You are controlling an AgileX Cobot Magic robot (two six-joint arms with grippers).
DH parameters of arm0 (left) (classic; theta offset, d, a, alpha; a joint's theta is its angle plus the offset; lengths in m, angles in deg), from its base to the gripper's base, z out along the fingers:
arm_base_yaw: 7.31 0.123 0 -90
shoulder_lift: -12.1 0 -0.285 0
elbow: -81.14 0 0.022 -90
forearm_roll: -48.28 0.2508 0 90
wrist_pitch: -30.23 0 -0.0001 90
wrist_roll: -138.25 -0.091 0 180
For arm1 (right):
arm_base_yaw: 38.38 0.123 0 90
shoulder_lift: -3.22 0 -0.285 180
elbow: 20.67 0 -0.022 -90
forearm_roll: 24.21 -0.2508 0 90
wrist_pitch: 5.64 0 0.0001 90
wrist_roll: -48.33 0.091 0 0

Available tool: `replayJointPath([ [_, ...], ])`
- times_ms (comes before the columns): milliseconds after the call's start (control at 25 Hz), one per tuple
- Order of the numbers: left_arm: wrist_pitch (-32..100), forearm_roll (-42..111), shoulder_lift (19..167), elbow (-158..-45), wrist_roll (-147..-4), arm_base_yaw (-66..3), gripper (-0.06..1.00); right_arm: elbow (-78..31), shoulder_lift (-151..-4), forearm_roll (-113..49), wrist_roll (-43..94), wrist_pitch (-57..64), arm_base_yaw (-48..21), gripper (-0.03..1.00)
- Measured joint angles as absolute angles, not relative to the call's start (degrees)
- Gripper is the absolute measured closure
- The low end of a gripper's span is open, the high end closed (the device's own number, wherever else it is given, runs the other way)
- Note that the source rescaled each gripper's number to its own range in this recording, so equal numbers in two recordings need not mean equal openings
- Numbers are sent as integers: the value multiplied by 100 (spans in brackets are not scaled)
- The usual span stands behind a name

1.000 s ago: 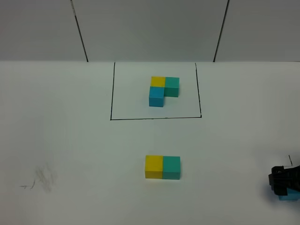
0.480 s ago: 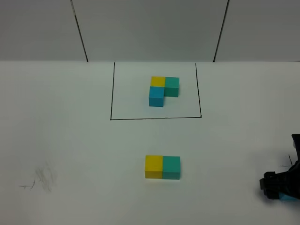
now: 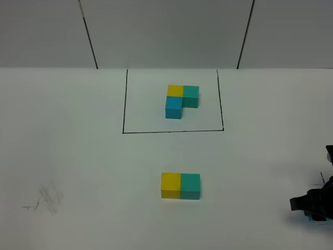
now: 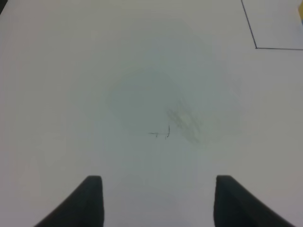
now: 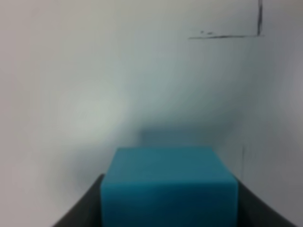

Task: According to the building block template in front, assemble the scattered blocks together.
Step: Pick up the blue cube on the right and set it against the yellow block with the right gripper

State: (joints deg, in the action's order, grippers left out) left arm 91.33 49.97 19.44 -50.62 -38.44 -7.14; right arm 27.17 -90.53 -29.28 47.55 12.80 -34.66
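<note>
The building block template is an L of yellow, teal-green and sky-blue cubes inside a black-lined rectangle at the back. In front of it the loose yellow block and teal-green block sit side by side, touching. My right gripper is at the table's right edge, shut on the sky-blue block, which fills the gap between its fingers; only a sliver of the block shows in the high view. My left gripper is open and empty over bare table, out of the high view.
Grey pencil smudges mark the white table at the front left; they also show in the left wrist view. A corner of the black frame is in that view. Grey wall panels stand behind the table.
My right gripper has shifted slightly left and lower at the right edge, and it now covers more of the sky-blue block. The yellow and teal-green blocks have not moved.
</note>
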Motion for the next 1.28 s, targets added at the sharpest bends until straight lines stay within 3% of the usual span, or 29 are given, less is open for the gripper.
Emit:
replayJointPath([
  [200, 9133, 4997, 1944, -5062, -3844, -714, 79, 2722, -8204, -4083, 3847, 2013, -3098, 75],
  [360, 9133, 4997, 1944, -5062, -3844, -714, 79, 2722, -7837, -4398, 4217, 2078, -2185, 75],
  [600, 9133, 4997, 1944, -5062, -3844, -714, 79, 2722, -7991, -3535, 6238, 1857, -710, 75],
  [960, 9133, 4997, 1944, -5062, -3844, -714, 79, 2722, -8465, -974, 10024, 1851, 785, 75],
  [1280, 9133, 4997, 1944, -5062, -3844, -714, 79, 1857, -9394, -599, 11383, 2093, 1631, 75],
])
